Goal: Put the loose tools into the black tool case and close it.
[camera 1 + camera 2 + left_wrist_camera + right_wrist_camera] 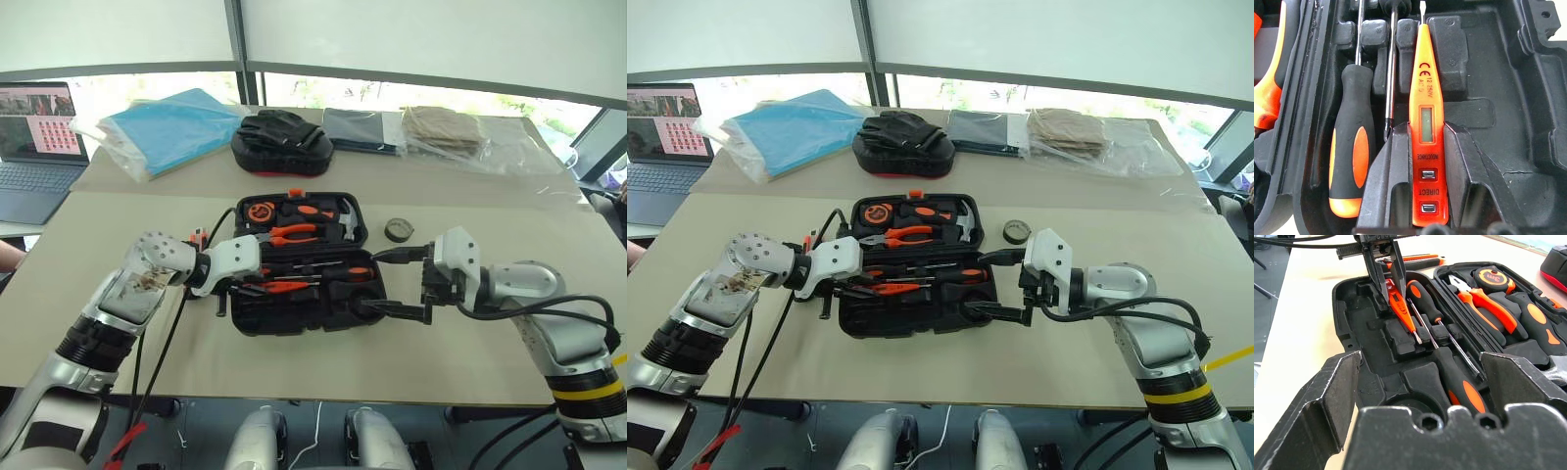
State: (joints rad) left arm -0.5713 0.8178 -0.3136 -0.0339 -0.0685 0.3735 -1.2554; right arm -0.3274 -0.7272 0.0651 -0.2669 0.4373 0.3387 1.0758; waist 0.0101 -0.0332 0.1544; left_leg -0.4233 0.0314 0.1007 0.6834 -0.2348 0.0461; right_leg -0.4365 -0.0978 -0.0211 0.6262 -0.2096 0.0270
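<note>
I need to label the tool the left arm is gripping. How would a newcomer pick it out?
Find the open black tool case mid-table, then the left gripper over its near half. Between its fingers lies the small all-orange screwdriver: flat, with a little display window, unlike the black-and-orange screwdriver beside it.

Black rectangular hard-plastic tool case (299,315): open on the tan table (118,211), between the two grippers.

Small all-orange screwdriver (1425,112): clamped between the left gripper (1426,161) fingers (1388,171), lying in the case's near half, tip pointing away from them.

Long screwdriver with black-and-orange handle (1349,161): in a moulded slot just beside those fingers; a second one (1459,379) lies between the spread right gripper (402,281) fingers (1312,406).

Orange-handled pliers (294,233), hammer (345,220), round tape measure (261,211): in the far half, beyond both grippers.

Small black tape roll (398,229): on the table beside the case, just beyond the right fingers.

Black oval pouch with gloves (282,142): well behind the case.
</note>
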